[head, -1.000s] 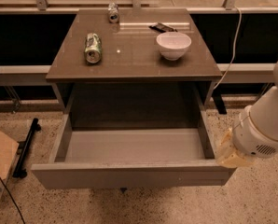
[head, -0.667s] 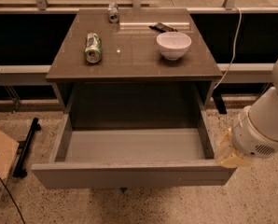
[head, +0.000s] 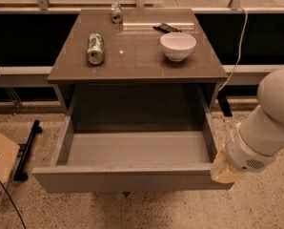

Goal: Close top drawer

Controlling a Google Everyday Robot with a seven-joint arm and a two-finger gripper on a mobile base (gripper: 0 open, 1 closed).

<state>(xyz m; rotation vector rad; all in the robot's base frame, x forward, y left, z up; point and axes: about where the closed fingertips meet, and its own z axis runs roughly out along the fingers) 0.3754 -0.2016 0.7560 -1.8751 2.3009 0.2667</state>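
Wide grey-brown top drawer with a plain flat front stands pulled fully out of the brown cabinet, its light-grey box open and bare inside. Pale yellowish gripper on the white arm sits at the right end of the front panel, touching or just beside it; cannot tell if released or clenched. Step in hand, by my reading: push the front straight back toward the cabinet. Contact is off-centre, so the drawer may skew and bind; better to shift toward mid-panel and press level and steady. Go gently: a green can lying on its side and a white bowl rest on top and could be jolted.
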